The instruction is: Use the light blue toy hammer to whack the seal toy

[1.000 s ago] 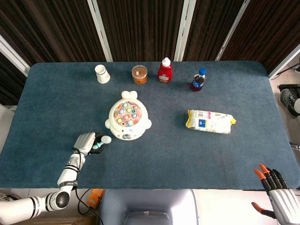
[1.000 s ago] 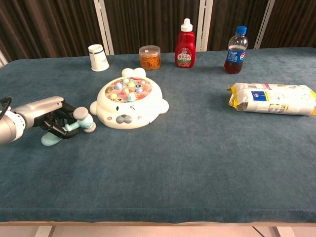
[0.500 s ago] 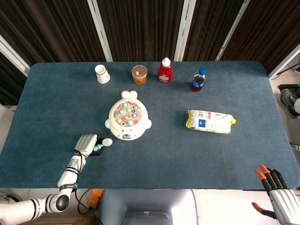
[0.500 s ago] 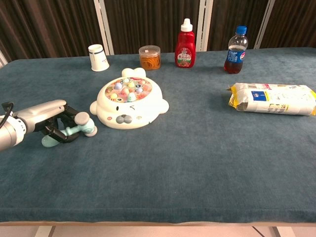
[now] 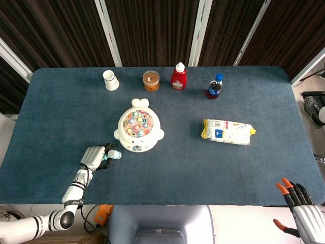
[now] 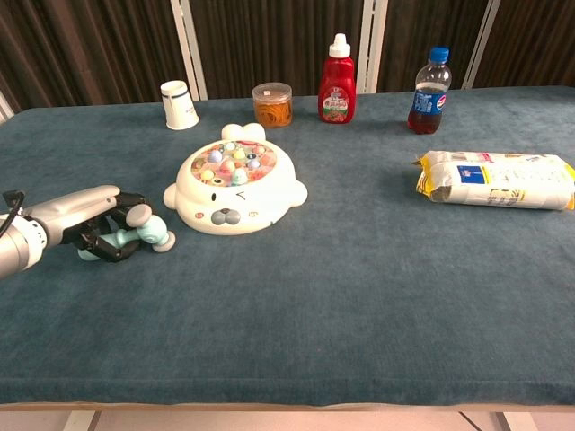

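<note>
The white seal toy point(image 5: 137, 126) point(image 6: 235, 189), its back full of coloured pegs, sits left of the table's middle. A light blue toy hammer point(image 5: 111, 154) point(image 6: 137, 235) lies just to its front left, head toward the seal. My left hand point(image 5: 93, 157) point(image 6: 85, 219) grips the hammer's handle, low over the cloth, a short way from the seal. My right hand point(image 5: 302, 209) shows only at the lower right corner of the head view, off the table's front edge, fingers spread and holding nothing.
Along the back stand a white paper cup point(image 5: 110, 80), a jar with a brown filling point(image 5: 151, 80), a red sauce bottle point(image 5: 178, 77) and a cola bottle point(image 5: 215, 86). A yellow and white snack bag point(image 5: 228, 131) lies right of centre.
My left hand has pulled the hammer slightly back toward the table's front and turned it, so the head has come closer to the hand and lower.
</note>
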You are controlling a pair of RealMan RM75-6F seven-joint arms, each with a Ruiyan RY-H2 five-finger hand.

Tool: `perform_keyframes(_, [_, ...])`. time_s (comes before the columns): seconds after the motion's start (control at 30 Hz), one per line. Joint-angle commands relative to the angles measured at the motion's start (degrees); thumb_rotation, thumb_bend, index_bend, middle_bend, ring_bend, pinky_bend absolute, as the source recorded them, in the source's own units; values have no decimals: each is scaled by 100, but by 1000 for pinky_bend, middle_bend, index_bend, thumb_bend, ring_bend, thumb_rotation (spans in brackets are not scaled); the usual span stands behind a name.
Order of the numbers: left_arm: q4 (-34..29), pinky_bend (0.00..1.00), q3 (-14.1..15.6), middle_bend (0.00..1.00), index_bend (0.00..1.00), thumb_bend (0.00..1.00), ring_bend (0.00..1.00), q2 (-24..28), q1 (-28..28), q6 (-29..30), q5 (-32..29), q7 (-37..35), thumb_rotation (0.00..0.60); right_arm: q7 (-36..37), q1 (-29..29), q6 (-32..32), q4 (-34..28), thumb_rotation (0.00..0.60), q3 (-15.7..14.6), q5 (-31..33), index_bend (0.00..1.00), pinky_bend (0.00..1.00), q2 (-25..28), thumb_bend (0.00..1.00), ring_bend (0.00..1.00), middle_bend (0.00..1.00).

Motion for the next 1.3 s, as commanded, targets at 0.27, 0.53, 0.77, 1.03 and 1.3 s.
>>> perform_keyframes(0.27, [-9,101,-22,233,168,457,78,22,17,-39,-19,26,600,-11,3,-5,1,600,-1,1,16,55,-3,173,0,38])
perform_keyframes(0.53, [-53,12,-35,145,135,445,7,57,25,-17,17,69,600,-18,4,-6,-1,600,-8,-11,17,53,-3,173,0,39])
perform_keyframes(0.77, [-104,0,-54,0,18,420,0,89,65,60,179,-26,600,-2,6,2,-6,600,-16,-29,19,14,5,173,0,55])
perform_keyframes(1.03, [-263,0,-91,0,0,415,0,207,106,145,390,-154,600,-16,7,0,-6,600,-12,-20,19,12,1,173,0,55])
perform_keyframes(1.3, [-1230,0,-14,0,0,407,0,977,349,622,1120,-296,600,-23,-10,41,11,600,-8,-25,19,10,3,173,0,55])
